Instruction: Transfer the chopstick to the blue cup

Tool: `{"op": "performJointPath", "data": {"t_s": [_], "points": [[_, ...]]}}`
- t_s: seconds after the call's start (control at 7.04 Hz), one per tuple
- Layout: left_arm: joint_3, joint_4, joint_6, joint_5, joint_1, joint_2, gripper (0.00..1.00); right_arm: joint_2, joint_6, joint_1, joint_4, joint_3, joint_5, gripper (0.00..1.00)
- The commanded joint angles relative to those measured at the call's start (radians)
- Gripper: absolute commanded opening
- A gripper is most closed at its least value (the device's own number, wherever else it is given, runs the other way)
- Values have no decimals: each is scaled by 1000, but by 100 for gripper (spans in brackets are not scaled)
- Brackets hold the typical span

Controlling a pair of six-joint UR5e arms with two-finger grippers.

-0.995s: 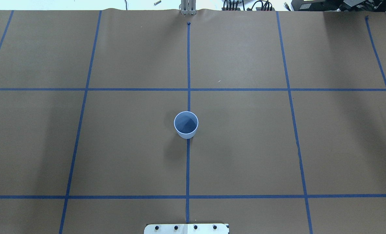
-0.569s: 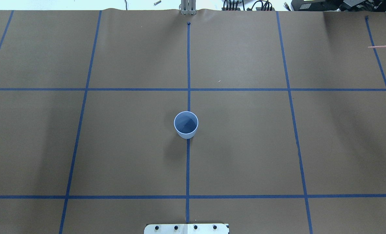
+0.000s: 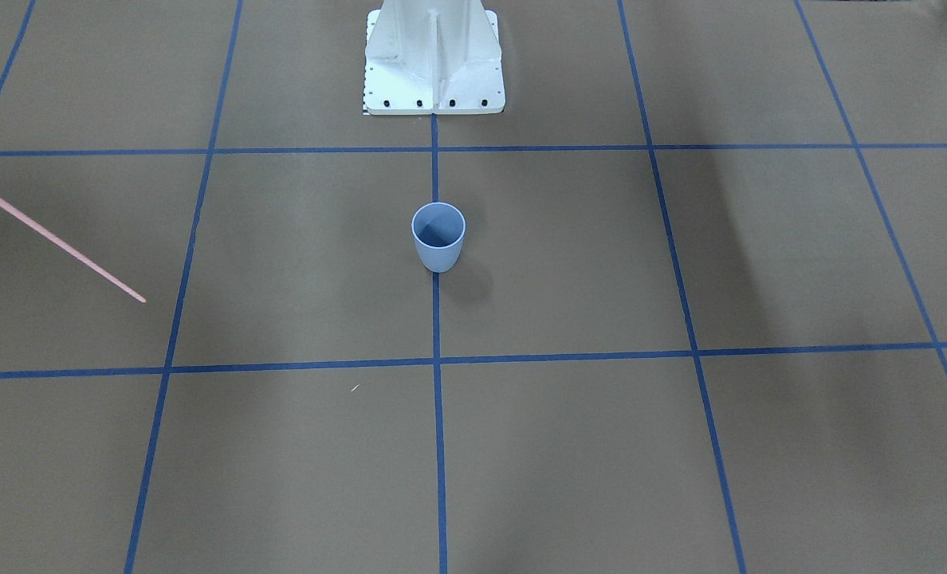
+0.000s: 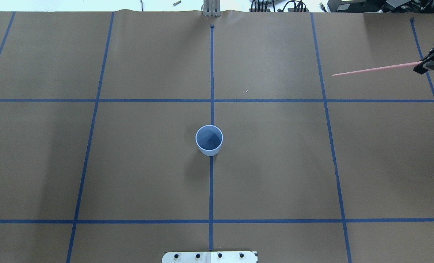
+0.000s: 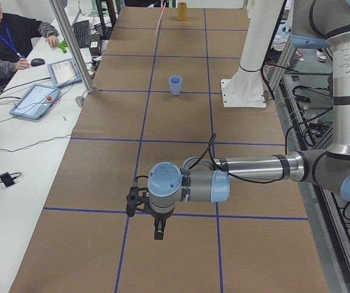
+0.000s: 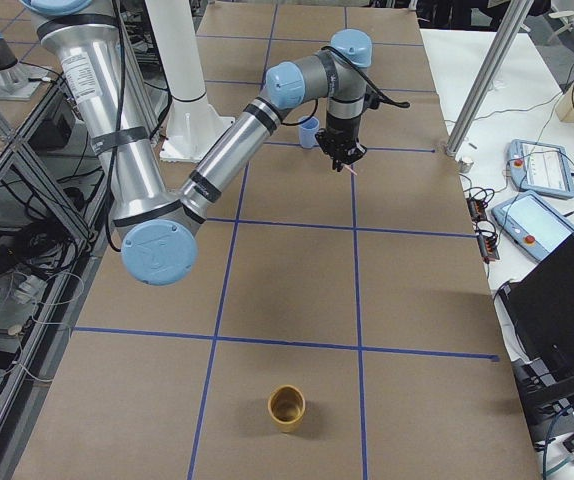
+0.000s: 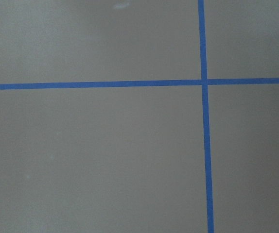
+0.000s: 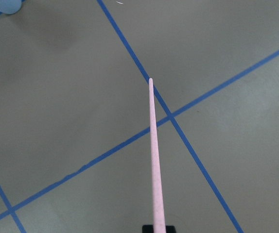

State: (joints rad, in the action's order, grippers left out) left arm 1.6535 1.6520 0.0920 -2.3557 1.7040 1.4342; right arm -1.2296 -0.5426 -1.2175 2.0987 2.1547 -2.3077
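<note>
The blue cup (image 4: 209,140) stands upright at the table's middle, on the centre tape line; it also shows in the front view (image 3: 438,237). My right gripper (image 4: 422,66) is at the far right edge, shut on one end of a pale pink chopstick (image 4: 376,69). The stick juts out leftward above the paper, well to the right of the cup and beyond it. In the right wrist view the chopstick (image 8: 154,155) points away from the fingers. My left gripper (image 5: 157,232) hangs low over the paper far from the cup; it is open.
A yellow-brown cup (image 6: 287,407) stands at the table's right end. The white robot base (image 3: 434,56) is on the near side of the blue cup. An operator (image 5: 10,36) sits at a side table with tablets (image 5: 38,97). Blue tape lines grid the brown paper.
The chopstick came into the overhead view from the right edge and moved leftward. The right gripper holding it has now come into view. The cup has not moved.
</note>
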Motion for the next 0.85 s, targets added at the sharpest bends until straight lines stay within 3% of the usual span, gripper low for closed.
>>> {"op": "performJointPath", "data": {"t_s": [0.0, 0.57, 0.71], "points": [[0, -3, 0, -2, 0, -3, 98, 51, 98, 151, 0, 34, 59, 0], [-1, -3, -2, -4, 0, -23, 98, 214, 128, 392, 0, 48, 181, 0], [-1, -3, -2, -4, 0, -23, 98, 241, 218, 441, 0, 50, 223, 0]]}}
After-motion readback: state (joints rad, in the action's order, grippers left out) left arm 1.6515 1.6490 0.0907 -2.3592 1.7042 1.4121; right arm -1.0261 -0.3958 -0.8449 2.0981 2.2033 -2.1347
